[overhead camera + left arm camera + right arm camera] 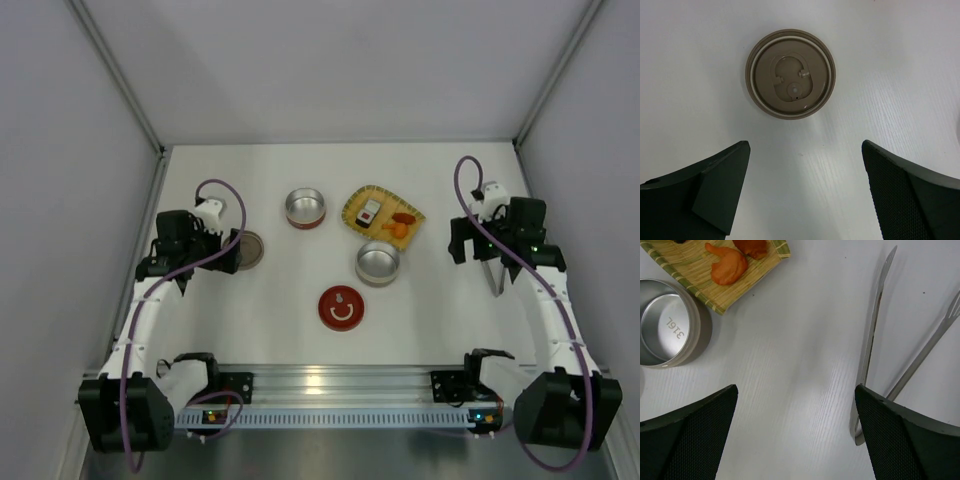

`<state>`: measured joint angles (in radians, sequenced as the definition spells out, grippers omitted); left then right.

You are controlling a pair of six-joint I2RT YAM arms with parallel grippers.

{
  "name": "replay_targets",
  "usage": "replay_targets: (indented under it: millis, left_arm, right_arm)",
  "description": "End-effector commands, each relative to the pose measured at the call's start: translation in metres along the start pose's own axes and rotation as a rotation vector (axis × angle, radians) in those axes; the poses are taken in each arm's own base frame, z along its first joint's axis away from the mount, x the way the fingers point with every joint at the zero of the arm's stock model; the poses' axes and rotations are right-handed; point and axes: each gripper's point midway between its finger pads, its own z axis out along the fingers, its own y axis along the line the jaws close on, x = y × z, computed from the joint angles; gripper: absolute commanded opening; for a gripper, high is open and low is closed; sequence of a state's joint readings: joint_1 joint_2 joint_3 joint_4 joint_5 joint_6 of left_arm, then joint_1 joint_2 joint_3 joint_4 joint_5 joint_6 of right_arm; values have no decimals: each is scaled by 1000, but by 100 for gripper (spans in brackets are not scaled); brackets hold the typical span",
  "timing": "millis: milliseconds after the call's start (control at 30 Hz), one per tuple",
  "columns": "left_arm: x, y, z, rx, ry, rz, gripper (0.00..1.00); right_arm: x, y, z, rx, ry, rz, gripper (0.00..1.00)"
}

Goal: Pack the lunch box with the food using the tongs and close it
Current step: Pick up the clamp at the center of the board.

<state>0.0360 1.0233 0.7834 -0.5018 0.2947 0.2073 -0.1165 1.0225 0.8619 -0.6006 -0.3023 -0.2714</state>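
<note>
At the right edge of the surface [300, 170], the right tool [795, 390] hangs with its fingers spread wide and nothing between them. One pair of tongs [872, 340] lies flat on the surface just beside its right finger. The joined end is nearest that finger, and the two arms fan out toward 1 o'clock.

At the tool's 9 o'clock stands one plain tin [667, 322], open and empty. At 11 o'clock is one yellow woven tray [735, 295], which holds the food. In the wrist view two orange-red chunks [727, 265] show on it, and the overhead view adds one white block [370, 210].

There are two tins in all. The second is a red-banded tin [305, 208], at 10 o'clock from the plain one.

Two lids lie apart from the tins. One red lid [341, 307] is at the plain tin's 7 o'clock. One brown lid [790, 75] lies underside up at 3 o'clock from the left tool [804, 150]. That tool is at the surface's 9 o'clock side and is also wide open and empty.
</note>
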Motion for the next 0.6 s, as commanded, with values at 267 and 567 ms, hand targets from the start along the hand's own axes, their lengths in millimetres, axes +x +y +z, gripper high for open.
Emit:
replay_targets:
  millis: [267, 567]
  left_arm:
    - [-3, -7, -7, 31, -21, 24, 98]
    - [-2, -14, -7, 75, -25, 43, 98]
  right_arm:
    - [33, -70, -20, 184, 130, 186, 99]
    - [74, -109, -25, 288, 333, 205, 99]
